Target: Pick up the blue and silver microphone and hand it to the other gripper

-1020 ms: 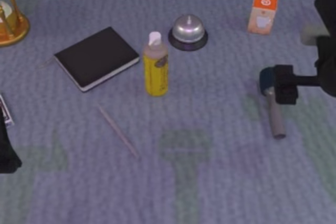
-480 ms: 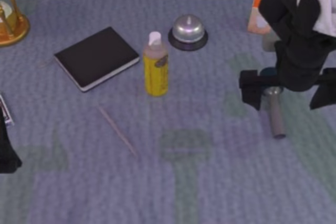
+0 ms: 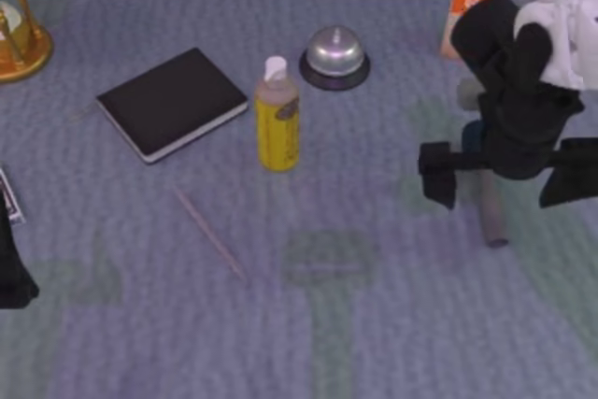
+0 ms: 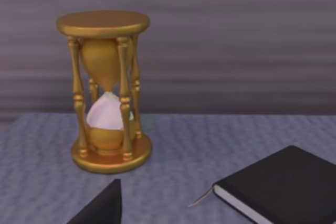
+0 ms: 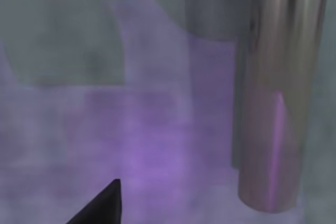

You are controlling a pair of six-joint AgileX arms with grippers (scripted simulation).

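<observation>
The blue and silver microphone (image 3: pixel 491 217) lies on the cloth at the right, its silver handle pointing toward the front edge. Its blue head (image 3: pixel 470 135) is mostly hidden under my right arm. My right gripper (image 3: pixel 502 175) hovers over the microphone, open, one finger on each side of the handle and holding nothing. The right wrist view shows the silver handle (image 5: pixel 278 93) close by and one black fingertip (image 5: pixel 107 205). The other gripper, my left gripper (image 3: pixel 9 268), is parked at the table's left edge, open, with one fingertip (image 4: pixel 105 208) showing.
A yellow bottle (image 3: pixel 277 119), a silver bell (image 3: pixel 334 55) and a black notebook (image 3: pixel 173 102) stand mid-table. A thin stick (image 3: pixel 210 234) lies in front of them. A gold hourglass (image 3: pixel 14 35) is at the back left, an orange box (image 3: pixel 460 21) behind my right arm.
My right arm has swung in over the microphone and the open gripper has turned to straddle the handle, then shifted slightly left. The microphone has not moved. The left arm stayed still.
</observation>
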